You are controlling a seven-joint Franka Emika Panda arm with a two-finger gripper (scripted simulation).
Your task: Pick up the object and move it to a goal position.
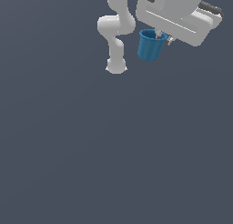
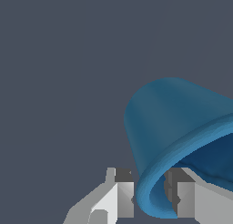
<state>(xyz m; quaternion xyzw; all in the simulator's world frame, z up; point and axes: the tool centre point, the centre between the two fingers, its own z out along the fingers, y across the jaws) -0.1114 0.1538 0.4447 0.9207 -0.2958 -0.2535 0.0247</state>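
Sim scene, not a real room. Evidence: background in both views is one flat, uniform slate-grey field, no texture, no walls, no horizon, no furniture. Can't tell whether that grey is a floor or a surface; no edge is visible. The glossy white jointed robot arm (image 1: 116,34) is rendered with smooth untextured shading and stands on a small round base in the exterior view. The small blue cup-shaped container with a round rim (image 1: 150,45) has the same plain computer-graphics look: single flat colour, soft gradients. The wrist view shows the blocky grey-and-white tool (image 2: 150,198) as simple polygon shapes with hard facets. Lighting is even throughout.
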